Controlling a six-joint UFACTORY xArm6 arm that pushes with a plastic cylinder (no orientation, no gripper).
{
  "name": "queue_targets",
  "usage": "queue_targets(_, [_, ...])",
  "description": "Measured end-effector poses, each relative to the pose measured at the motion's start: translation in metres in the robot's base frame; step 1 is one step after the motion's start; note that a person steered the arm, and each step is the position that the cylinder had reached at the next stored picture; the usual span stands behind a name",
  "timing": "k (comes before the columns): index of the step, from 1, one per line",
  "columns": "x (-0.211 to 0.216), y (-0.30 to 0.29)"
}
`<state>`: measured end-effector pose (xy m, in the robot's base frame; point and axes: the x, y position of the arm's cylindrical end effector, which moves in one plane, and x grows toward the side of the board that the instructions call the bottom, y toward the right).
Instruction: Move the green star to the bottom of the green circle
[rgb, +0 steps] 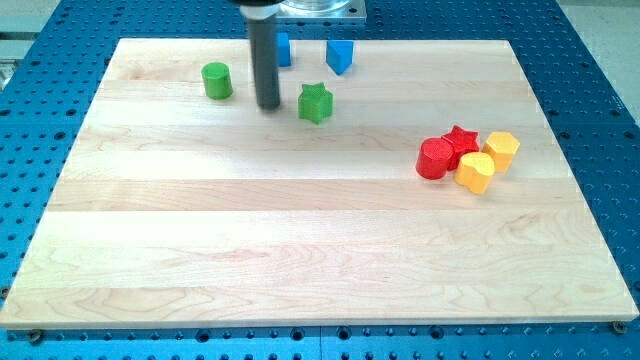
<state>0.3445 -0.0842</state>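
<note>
The green star (315, 102) lies on the wooden board (300, 230) near the view's top, right of centre-left. The green circle, a short cylinder (217, 80), stands to the star's left and slightly higher in the view. My tip (268, 105) is on the board between the two, just left of the star with a small gap, and right of and a little below the circle. The dark rod rises straight up to the view's top edge.
A blue block (283, 49) shows partly behind the rod, and a blue block (340, 56) lies above the star. At the view's right sit a red cylinder (434, 159), a red star (460, 142) and two yellow blocks (476, 171) (501, 148), clustered together.
</note>
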Motion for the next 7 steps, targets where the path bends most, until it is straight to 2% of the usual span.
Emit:
queue_targets(1, [-0.022, -0.036])
queue_targets(2, [-0.035, -0.033])
queue_targets(3, [-0.046, 0.016])
queue_targets(4, [-0.050, 0.096])
queue_targets(5, [-0.018, 0.110])
queue_targets(6, [0.017, 0.071])
queue_targets(7, [0.019, 0.112])
